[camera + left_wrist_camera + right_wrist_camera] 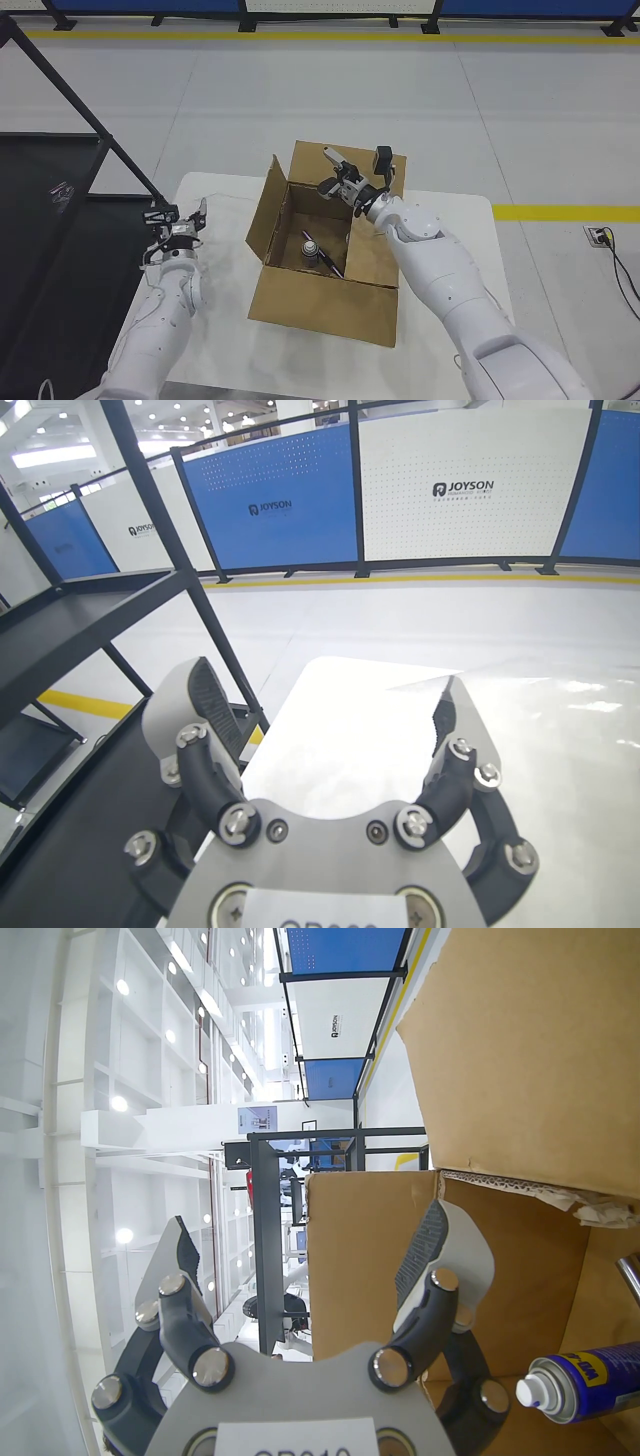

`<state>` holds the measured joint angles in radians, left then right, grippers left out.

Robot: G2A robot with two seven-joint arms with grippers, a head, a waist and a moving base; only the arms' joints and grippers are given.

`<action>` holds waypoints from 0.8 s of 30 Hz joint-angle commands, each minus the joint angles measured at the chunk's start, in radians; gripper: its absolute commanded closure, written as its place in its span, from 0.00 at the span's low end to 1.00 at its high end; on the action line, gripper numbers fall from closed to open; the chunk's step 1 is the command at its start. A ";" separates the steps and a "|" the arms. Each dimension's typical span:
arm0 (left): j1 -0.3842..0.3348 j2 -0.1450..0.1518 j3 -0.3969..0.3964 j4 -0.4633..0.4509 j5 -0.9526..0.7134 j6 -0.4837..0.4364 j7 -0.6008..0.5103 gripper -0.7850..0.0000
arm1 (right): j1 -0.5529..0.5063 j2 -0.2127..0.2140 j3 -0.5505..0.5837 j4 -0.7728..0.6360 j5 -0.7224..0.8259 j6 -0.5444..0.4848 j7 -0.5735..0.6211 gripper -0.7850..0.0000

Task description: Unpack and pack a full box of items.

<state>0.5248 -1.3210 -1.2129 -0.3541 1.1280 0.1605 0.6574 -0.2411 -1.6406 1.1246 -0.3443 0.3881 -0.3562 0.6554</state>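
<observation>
The right fingers (425,1248) are spread wide and hold nothing, hanging above the box (320,295) near its far wall. The spray can (585,1385) stands inside the box, lower than the fingers and off to one side, touching neither pad, with a thin metal rod (630,1278) near it. The left fingers (210,700) are also wide and empty, over the bench (225,330) edge well left of the box.

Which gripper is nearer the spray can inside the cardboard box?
Right. The right gripper, open, is over the far side of the box, close to the spray can; the left gripper, open, is away from it at the table edge.
</observation>
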 commanded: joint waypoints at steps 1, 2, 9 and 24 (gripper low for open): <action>0.004 0.002 -0.007 0.000 -0.008 0.002 -0.007 0.00 | 0.001 0.000 0.001 0.001 -0.002 0.001 0.002 0.00; 0.007 0.003 -0.011 0.000 -0.011 0.003 -0.011 0.00 | 0.001 0.000 0.002 0.001 -0.002 0.002 0.003 0.00; 0.014 0.011 -0.025 0.020 -0.013 0.009 -0.061 0.00 | 0.001 -0.001 0.006 0.005 -0.007 0.002 0.009 0.00; -0.015 0.012 -0.034 0.091 -0.024 -0.015 -0.188 0.00 | 0.003 -0.004 0.004 0.003 -0.040 0.006 0.019 0.00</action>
<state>0.5108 -1.3086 -1.2469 -0.2675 1.1051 0.1483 0.4743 -0.2379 -1.6450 1.1283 -0.3411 0.3494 -0.3489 0.6738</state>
